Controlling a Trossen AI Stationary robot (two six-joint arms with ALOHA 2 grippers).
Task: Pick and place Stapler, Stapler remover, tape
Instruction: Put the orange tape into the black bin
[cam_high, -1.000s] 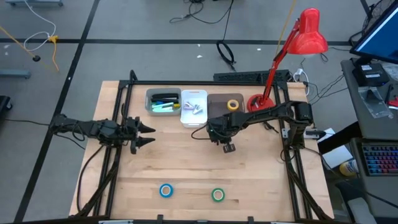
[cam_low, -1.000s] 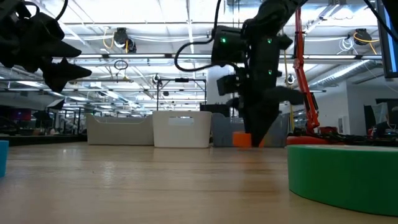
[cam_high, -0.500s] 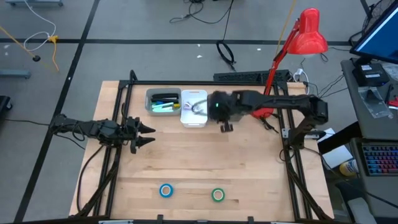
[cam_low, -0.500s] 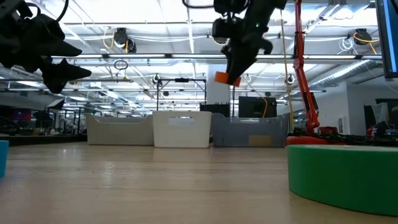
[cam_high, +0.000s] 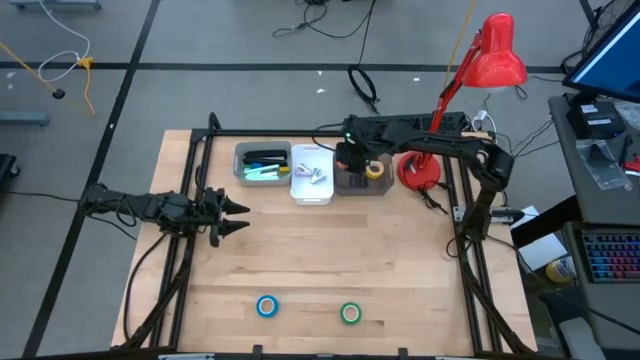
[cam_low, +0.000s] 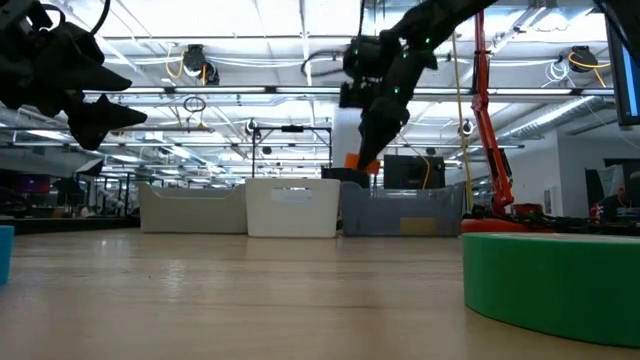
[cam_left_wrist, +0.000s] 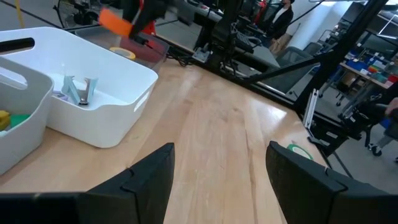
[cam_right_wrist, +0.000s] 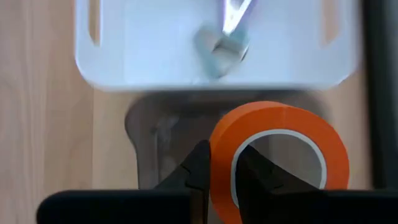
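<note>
**Orange roll held over the grey bin, two rolls left on the table**

The orange tape roll (cam_right_wrist: 277, 152) is pinched by its wall between the right gripper's (cam_right_wrist: 221, 168) fingers, one finger inside the ring and one outside. Directly beyond the jaws lies the dark grey bin (cam_high: 350, 182), so the roll hangs above it, clear of the rim in the low view. Just past the jaws to one side, a yellow roll (cam_high: 375, 169) already rests in that same bin. Next to it stands the white bin (cam_high: 311, 188), holding small silvery metal pieces (cam_left_wrist: 79, 90), likely the staple removers, and beyond that a grey bin (cam_high: 262, 163) of staplers.

Judging from this, the yellow roll is sorted and the orange one needs only lowering and release. The blue roll (cam_high: 266, 306) and green roll (cam_high: 350, 314) lie at the near edge, well apart from either gripper. No stapler can be seen loose on the table.

The left gripper (cam_high: 238, 217) waits at the table's left side, jaws apart and empty.
</note>
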